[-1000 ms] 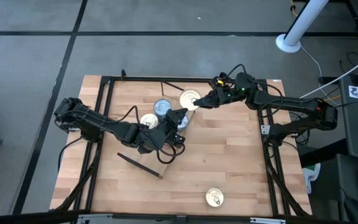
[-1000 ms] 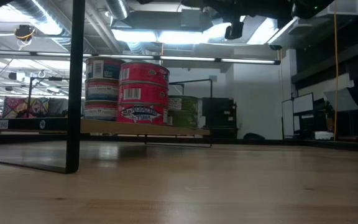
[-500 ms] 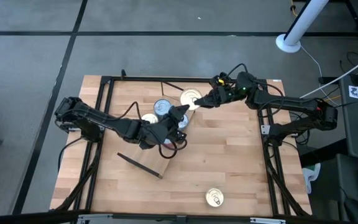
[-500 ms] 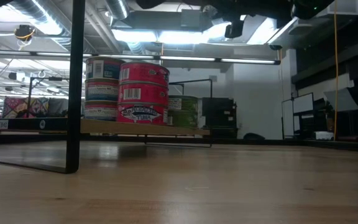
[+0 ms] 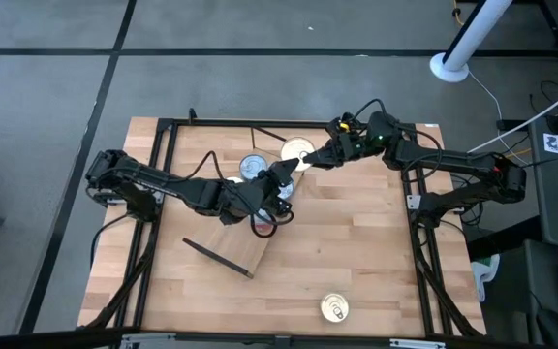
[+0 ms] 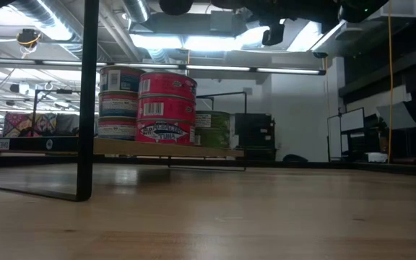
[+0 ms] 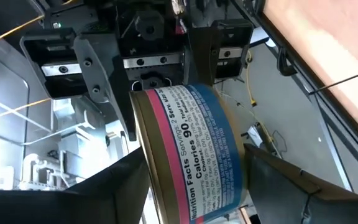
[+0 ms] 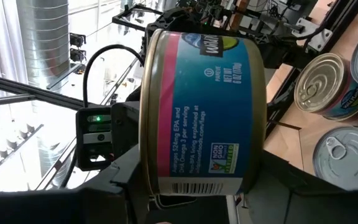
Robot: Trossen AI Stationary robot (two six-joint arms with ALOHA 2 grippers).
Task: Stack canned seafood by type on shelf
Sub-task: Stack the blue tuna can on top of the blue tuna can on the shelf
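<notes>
A tin of canned seafood (image 8: 204,106) with a blue and pink label hangs in the air above the shelf (image 6: 193,152). My right gripper (image 5: 310,161) is shut on it. My left gripper (image 5: 284,174) faces it from the other side, open. Its fingers stand above and below the same tin (image 7: 191,155), and I cannot tell whether they touch it. On the shelf board stand a blue-labelled stack (image 6: 118,101), a red stack (image 6: 167,108) and a green-labelled tin (image 6: 213,128). From above, a silver top (image 5: 253,167) and a gold lid (image 5: 296,152) show. My right gripper pinches the tin across its two flat ends, one finger (image 8: 114,180) on the rimmed top (image 8: 146,155) and the other under the bottom. The fingers lie level and come from the table's right side. The tin stands upright, lifted clear above the tins on the shelf.
One loose gold-lidded tin (image 5: 334,307) lies on the slatted tabletop near the front edge. A dark frame bar (image 5: 216,258) of the shelf lies at the near left. A black upright post (image 6: 85,101) stands in front of the low camera. Dark rails (image 5: 158,194) run along the table's sides.
My left arm has swung a little toward the table's far edge. Its gripper has come closer to the tin in my right gripper, and its wrist has rolled. My right gripper and the tin have kept still.
</notes>
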